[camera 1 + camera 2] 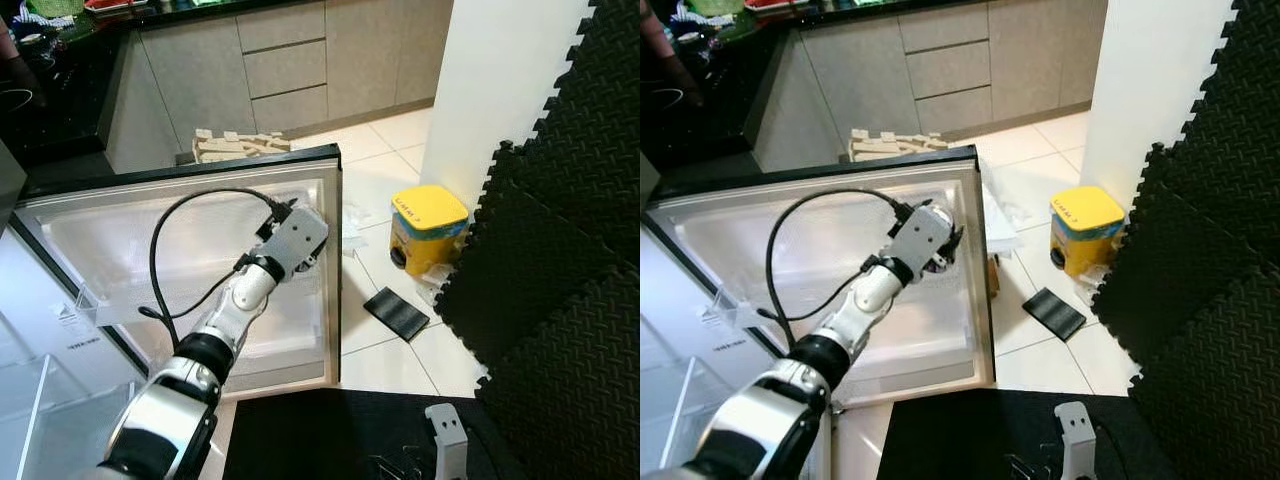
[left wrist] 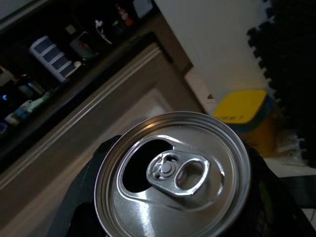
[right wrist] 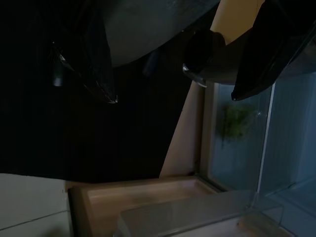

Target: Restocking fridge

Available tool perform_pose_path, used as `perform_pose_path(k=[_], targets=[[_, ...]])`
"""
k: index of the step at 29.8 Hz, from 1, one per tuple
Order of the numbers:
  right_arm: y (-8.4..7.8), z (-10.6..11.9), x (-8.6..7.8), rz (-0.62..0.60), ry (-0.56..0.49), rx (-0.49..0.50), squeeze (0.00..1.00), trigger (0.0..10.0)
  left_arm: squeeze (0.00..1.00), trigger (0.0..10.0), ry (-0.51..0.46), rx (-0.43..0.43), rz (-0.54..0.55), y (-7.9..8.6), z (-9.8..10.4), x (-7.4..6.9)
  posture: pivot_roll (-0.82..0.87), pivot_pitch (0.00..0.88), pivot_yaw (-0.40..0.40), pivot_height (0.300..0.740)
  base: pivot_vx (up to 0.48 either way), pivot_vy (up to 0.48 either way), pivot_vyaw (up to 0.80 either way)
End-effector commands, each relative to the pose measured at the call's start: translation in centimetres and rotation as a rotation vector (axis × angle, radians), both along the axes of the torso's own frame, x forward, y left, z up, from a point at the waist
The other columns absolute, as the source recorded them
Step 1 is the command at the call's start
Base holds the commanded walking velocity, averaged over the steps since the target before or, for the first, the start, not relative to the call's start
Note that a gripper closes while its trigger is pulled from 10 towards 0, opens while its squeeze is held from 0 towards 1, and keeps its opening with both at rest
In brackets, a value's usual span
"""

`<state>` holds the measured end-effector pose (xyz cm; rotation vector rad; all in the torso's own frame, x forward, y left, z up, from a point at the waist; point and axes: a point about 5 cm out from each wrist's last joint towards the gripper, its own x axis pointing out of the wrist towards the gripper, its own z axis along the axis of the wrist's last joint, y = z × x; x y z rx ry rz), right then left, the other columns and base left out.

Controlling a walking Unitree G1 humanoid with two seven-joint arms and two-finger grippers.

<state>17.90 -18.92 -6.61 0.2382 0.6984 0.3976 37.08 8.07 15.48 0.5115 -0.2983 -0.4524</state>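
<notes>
The left arm (image 1: 225, 330) is showing a glossy silver shell broken by black joint bands, narrowing toward a grey boxy wrist block (image 1: 293, 238). A black cable (image 1: 158, 250) is looping out from that block and back along the forearm. The right gripper's fingers (image 3: 96, 54) are looking black and tapered.

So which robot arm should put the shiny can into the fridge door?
Probably the left. The left gripper already holds the opened silver drink can and reaches over the open white fridge door. The right gripper hangs idle low down, holding nothing.
</notes>
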Motion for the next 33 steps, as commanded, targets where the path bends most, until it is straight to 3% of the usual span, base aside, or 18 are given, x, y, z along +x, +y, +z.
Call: perform_pose_path(k=[1,2,6,8,13,16,17,21,24,33], targets=[[-0.4,0.0,-0.1,-0.022,-0.016,-0.012,0.00,10.0,0.00,10.0,0.011,0.016,0.041,1.4,-0.3,0.2,-0.13,0.092,0.090,0.740,0.000,0.000,0.00],[-0.4,0.0,-0.1,-0.022,-0.016,-0.012,0.00,10.0,0.00,10.0,0.011,0.016,0.041,1.4,-0.3,0.2,-0.13,0.092,0.090,0.740,0.000,0.000,0.00],[-1.9,3.0,2.4,0.018,-0.233,0.050,0.00,10.0,0.00,10.0,0.025,0.008,0.068,1.7,-0.4,0.5,-0.14,0.097,0.097,0.740,0.000,0.000,0.00],[-2.0,3.4,2.7,0.031,-0.261,0.070,0.00,10.0,0.00,10.0,0.024,0.009,0.070,1.8,-0.4,0.5,-0.14,0.097,0.097,0.740,0.000,0.000,0.00],[-3.3,8.2,4.6,0.257,-0.458,0.105,0.00,10.0,0.00,10.0,0.026,0.007,0.088,2.1,-0.3,0.7,-0.14,0.098,0.097,0.740,0.000,0.000,0.00],[-3.4,9.0,4.8,0.302,-0.483,0.103,0.00,10.0,0.00,10.0,0.026,0.004,0.092,2.2,-0.3,0.8,-0.14,0.098,0.097,0.740,0.000,0.000,0.00],[-3.3,10.7,5.0,0.398,-0.529,0.086,0.00,10.0,0.00,10.0,0.027,-0.007,0.104,2.4,-0.3,0.8,-0.14,0.099,0.096,0.740,0.000,0.000,0.00],[-2.7,12.8,5.1,0.503,-0.583,0.064,0.00,10.0,0.00,10.0,0.030,-0.032,0.122,2.7,-0.2,0.9,-0.15,0.108,0.101,0.740,0.000,0.000,0.00],[-2.1,14.4,5.4,0.541,-0.640,0.037,0.00,10.0,0.00,10.0,0.031,-0.052,0.135,2.9,-0.2,0.9,-0.14,0.123,0.106,0.740,0.000,0.000,0.00],[-1.6,16.4,5.3,0.565,-0.682,0.002,0.00,10.0,0.00,10.0,0.039,-0.058,0.153,3.3,-0.4,0.9,-0.15,0.157,0.114,0.740,0.000,0.000,0.00]])
